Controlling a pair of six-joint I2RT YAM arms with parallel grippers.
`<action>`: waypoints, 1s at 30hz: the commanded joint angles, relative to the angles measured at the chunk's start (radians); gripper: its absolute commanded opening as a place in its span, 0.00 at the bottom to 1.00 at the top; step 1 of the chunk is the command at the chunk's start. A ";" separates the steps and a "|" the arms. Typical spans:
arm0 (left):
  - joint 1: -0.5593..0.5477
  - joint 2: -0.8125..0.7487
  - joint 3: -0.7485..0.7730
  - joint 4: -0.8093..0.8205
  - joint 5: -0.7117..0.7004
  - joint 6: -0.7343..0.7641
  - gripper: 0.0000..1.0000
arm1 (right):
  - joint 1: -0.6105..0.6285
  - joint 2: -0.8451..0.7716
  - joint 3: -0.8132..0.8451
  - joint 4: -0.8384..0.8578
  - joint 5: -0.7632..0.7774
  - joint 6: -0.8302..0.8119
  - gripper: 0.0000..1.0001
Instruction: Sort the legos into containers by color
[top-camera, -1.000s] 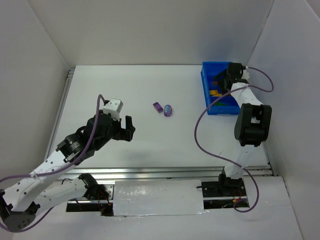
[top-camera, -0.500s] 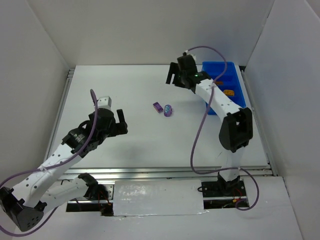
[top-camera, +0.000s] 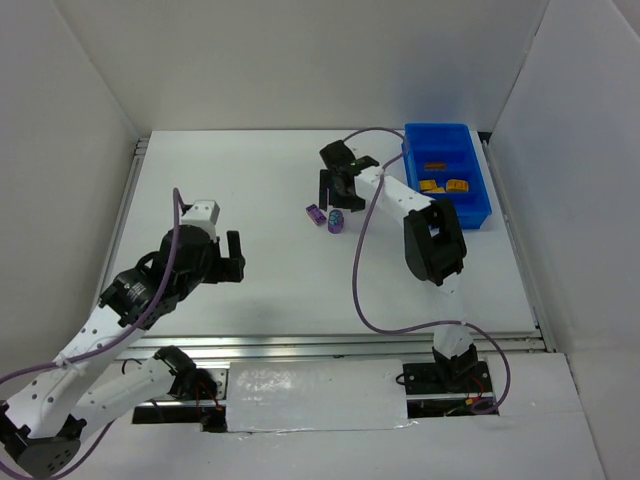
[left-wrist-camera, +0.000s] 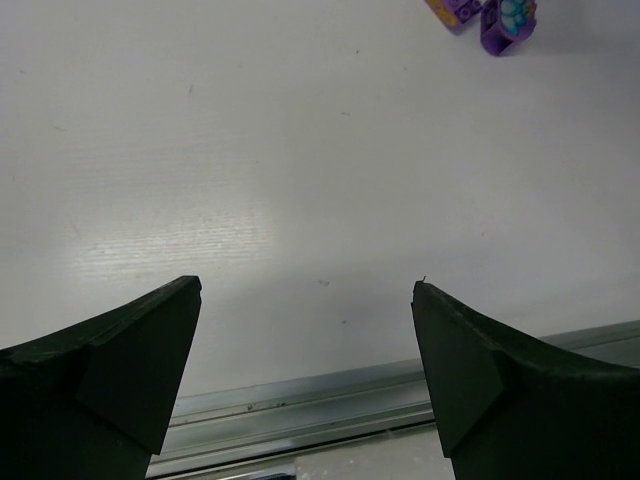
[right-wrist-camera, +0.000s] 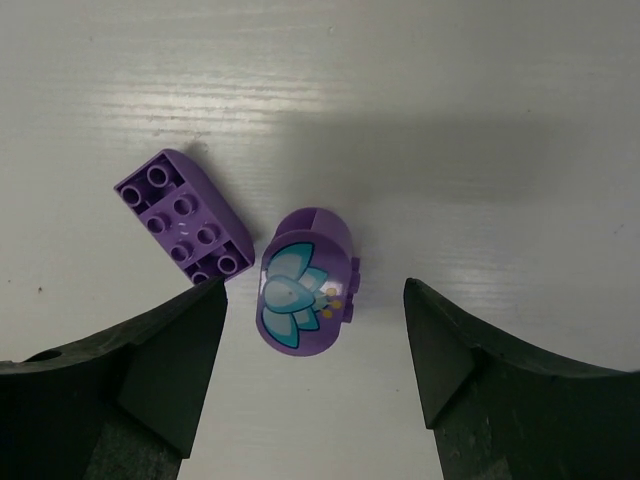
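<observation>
Two purple legos lie mid-table: a studded brick (top-camera: 316, 213) (right-wrist-camera: 183, 215) and a rounded brick with a flower print (top-camera: 336, 221) (right-wrist-camera: 305, 282). My right gripper (top-camera: 338, 197) (right-wrist-camera: 315, 288) is open and empty, hovering just above them, with the rounded brick between its fingers. The blue tray (top-camera: 409, 160) stands at the far right with orange and yellow legos (top-camera: 445, 185) inside. My left gripper (top-camera: 238, 257) (left-wrist-camera: 306, 285) is open and empty, high over bare table at the left. Both purple bricks (left-wrist-camera: 508, 22) show at the top right of its view.
White walls enclose the table on three sides. A metal rail (left-wrist-camera: 330, 395) runs along the table's near edge, just below my left gripper's fingers. The right arm's purple cable (top-camera: 362, 270) loops over the table's right half.
My right arm swung left from the blue tray and came down over the two purple bricks. My left gripper drew back a little toward the near left.
</observation>
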 joint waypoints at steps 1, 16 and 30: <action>0.005 0.004 -0.035 0.028 0.029 0.047 1.00 | 0.015 -0.004 -0.005 0.001 0.014 0.002 0.79; 0.005 0.001 -0.058 0.076 0.075 0.078 1.00 | 0.014 0.010 -0.079 0.053 -0.002 0.013 0.67; 0.003 0.007 -0.061 0.082 0.086 0.084 0.99 | 0.004 0.059 -0.033 0.052 -0.033 -0.009 0.55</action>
